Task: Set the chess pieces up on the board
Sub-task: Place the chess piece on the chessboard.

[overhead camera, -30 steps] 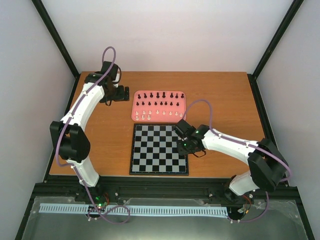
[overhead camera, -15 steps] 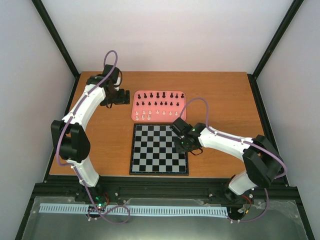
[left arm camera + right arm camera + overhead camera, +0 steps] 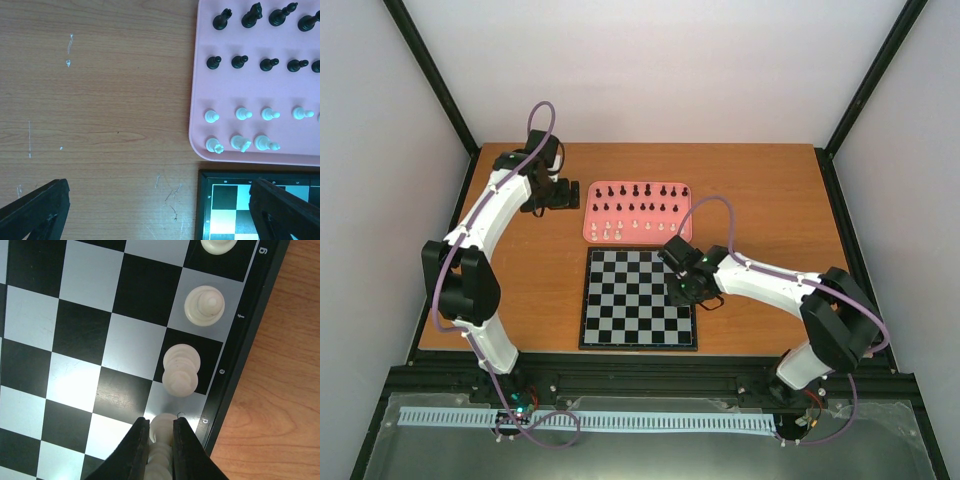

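Two matching white-and-black robot arms, each trailing a purple cable.

The left arm, at the left of the overhead view, is made of smooth, rounded white shells joined by bulky matte-black joint housings. The right arm, lower right, has the same build. A thin purple cable arcs off the left arm's far end and runs down to its black base, where a small green light glows. A second purple cable follows the right arm likewise. The left hand is all black, with broad, angular fingers. The right hand has slim black fingers that taper to narrow tips.
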`<control>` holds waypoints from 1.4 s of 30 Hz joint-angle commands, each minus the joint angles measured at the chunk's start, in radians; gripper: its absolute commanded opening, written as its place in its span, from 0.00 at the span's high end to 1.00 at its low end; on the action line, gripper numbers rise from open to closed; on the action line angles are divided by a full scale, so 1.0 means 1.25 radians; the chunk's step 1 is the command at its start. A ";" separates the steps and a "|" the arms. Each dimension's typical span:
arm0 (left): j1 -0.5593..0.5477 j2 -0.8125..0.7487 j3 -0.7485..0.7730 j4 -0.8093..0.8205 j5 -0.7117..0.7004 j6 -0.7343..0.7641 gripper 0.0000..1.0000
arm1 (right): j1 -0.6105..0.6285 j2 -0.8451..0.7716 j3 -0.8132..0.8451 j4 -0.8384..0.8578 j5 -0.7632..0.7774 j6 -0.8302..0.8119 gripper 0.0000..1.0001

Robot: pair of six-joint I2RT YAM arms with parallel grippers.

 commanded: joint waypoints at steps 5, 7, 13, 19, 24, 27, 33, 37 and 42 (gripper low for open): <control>-0.003 -0.027 0.000 0.011 -0.006 -0.002 0.00 | 0.004 0.020 0.011 0.010 0.012 -0.001 0.94; -0.003 -0.026 0.000 0.012 -0.007 -0.001 0.00 | 0.004 0.022 0.014 0.008 0.017 -0.002 0.94; -0.003 -0.022 -0.001 0.013 -0.006 -0.002 0.00 | 0.004 0.027 0.014 0.008 0.024 -0.001 0.91; -0.003 -0.021 -0.002 0.013 -0.008 0.001 0.00 | 0.004 0.032 0.017 0.011 0.027 -0.005 0.88; -0.003 -0.020 -0.002 0.012 -0.008 0.001 0.00 | 0.003 0.038 0.023 0.012 0.035 -0.007 0.87; -0.003 -0.019 -0.001 0.013 -0.009 0.002 0.00 | 0.003 0.039 0.024 0.014 0.036 -0.006 0.87; -0.003 -0.018 -0.004 0.013 -0.008 0.002 0.00 | 0.003 0.045 0.025 0.011 0.035 -0.008 0.83; -0.003 -0.018 -0.009 0.015 -0.008 0.001 0.00 | 0.003 0.038 0.020 0.013 0.037 -0.009 0.73; -0.003 -0.021 -0.012 0.016 -0.008 0.002 0.00 | 0.002 0.038 0.019 0.009 0.032 -0.011 0.73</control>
